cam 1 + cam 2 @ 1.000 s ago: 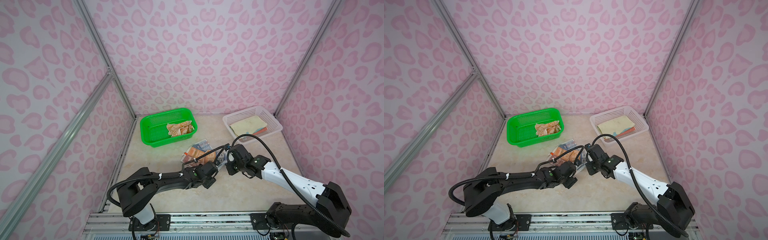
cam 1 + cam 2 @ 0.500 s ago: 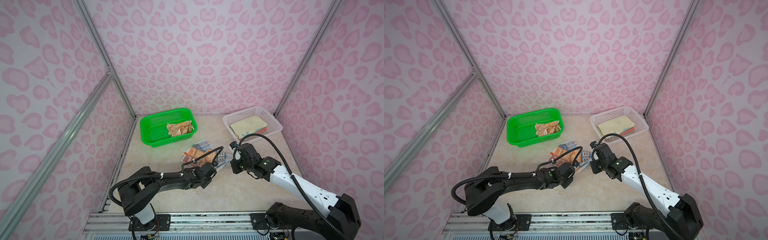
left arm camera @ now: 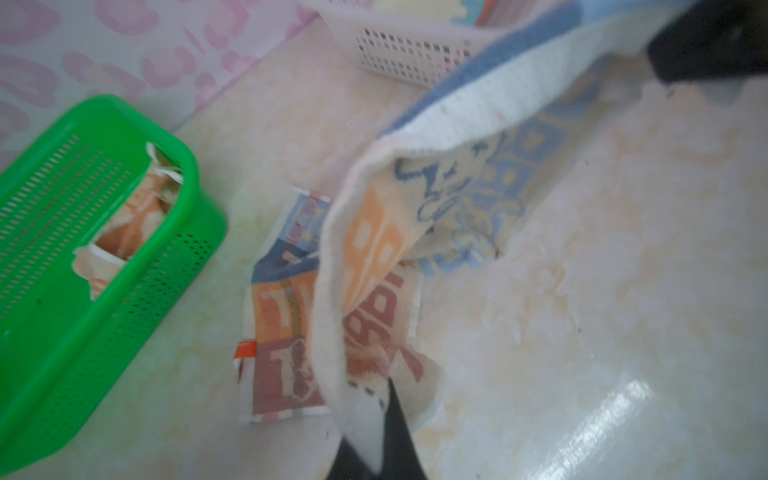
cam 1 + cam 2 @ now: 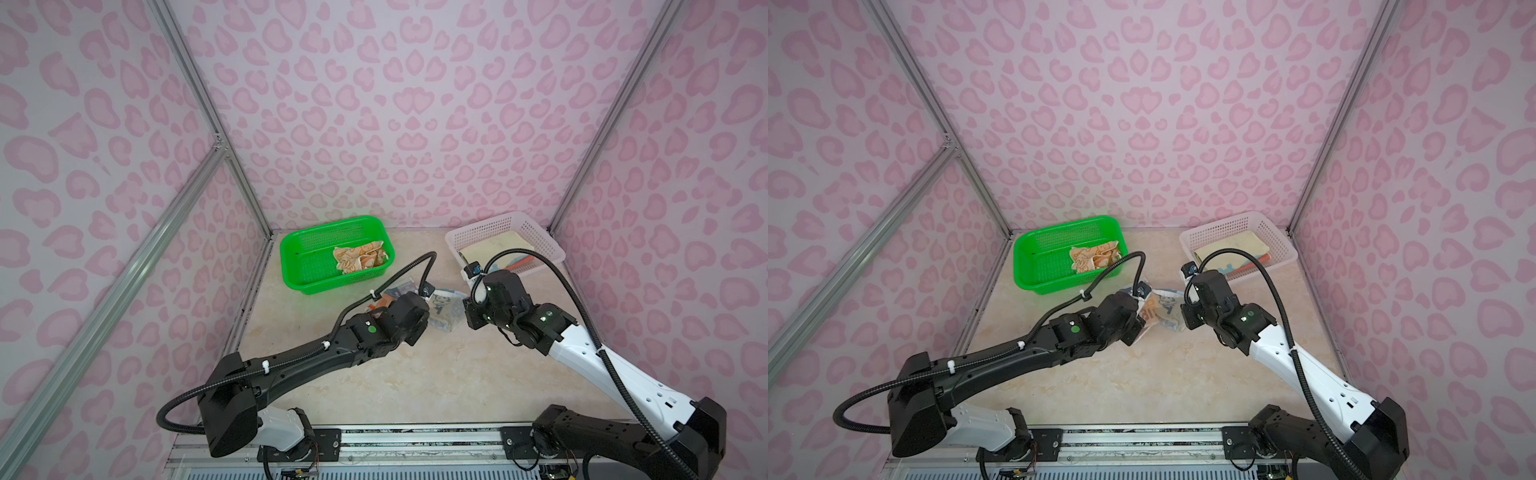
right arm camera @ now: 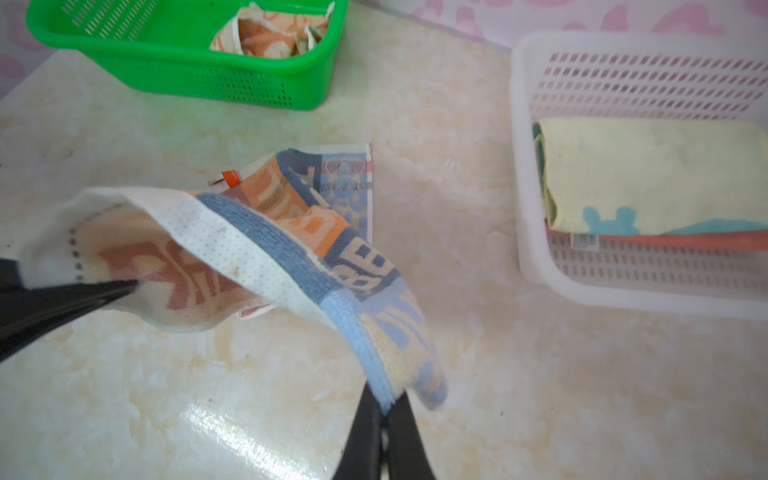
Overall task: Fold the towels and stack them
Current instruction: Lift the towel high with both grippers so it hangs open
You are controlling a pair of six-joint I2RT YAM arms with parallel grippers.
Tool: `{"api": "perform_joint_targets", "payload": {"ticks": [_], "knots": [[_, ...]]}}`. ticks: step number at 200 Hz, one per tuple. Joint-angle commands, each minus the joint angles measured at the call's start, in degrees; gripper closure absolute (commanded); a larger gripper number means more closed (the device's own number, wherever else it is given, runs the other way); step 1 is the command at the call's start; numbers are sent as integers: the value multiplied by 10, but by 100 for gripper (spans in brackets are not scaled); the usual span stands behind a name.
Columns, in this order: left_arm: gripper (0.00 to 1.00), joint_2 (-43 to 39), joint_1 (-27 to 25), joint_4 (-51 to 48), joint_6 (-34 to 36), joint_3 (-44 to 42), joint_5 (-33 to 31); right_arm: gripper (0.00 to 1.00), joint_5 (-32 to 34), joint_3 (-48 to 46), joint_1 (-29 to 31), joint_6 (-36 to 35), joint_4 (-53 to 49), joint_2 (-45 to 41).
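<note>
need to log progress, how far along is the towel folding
Done: a yellow towel and a coral towel lie folded and stacked in the white basket. In hand: the left gripper and right gripper are shut on the striped towel, lifting one edge off the table. Left: finish that fold, then the crumpled orange towel in the green basket.

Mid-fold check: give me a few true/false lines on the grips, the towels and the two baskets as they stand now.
1. The left end effector and the right end effector are each shut on the brown, orange and blue striped cloth towel. True.
2. The green perforated plastic basket is empty. False: a crumpled orange cartoon-print towel lies in it.
3. A folded pale yellow-green towel lies on top in the white perforated plastic basket. True.
4. The striped towel hangs wholly clear of the beige marbled tabletop. False: its far part lies flat on the tabletop.
</note>
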Motion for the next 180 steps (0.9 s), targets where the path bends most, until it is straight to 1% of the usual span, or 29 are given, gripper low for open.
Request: {"api": "perform_joint_targets", "payload": {"ticks": [1,29,55,89,112,121,161,180], "knots": [[97,-23,10,-75,2,66,-57,100,37,40,1,-44,-3,-2],[97,-25,12,-144,35,163,-102,100,49,114,1,-80,-12,-8],[97,-19,12,-213,60,255,-109,100,50,184,1,-108,-27,-12],[97,-20,12,-294,88,363,-59,100,42,264,4,-134,-49,-20],[97,-28,11,-334,99,424,-52,100,35,297,12,-146,-67,-28],[97,-36,11,-338,99,439,-43,100,30,324,19,-150,-73,-34],[97,-71,6,-330,92,486,39,100,34,351,70,-165,-94,-62],[97,-82,1,-328,87,498,50,100,33,356,89,-162,-94,-73]]}}
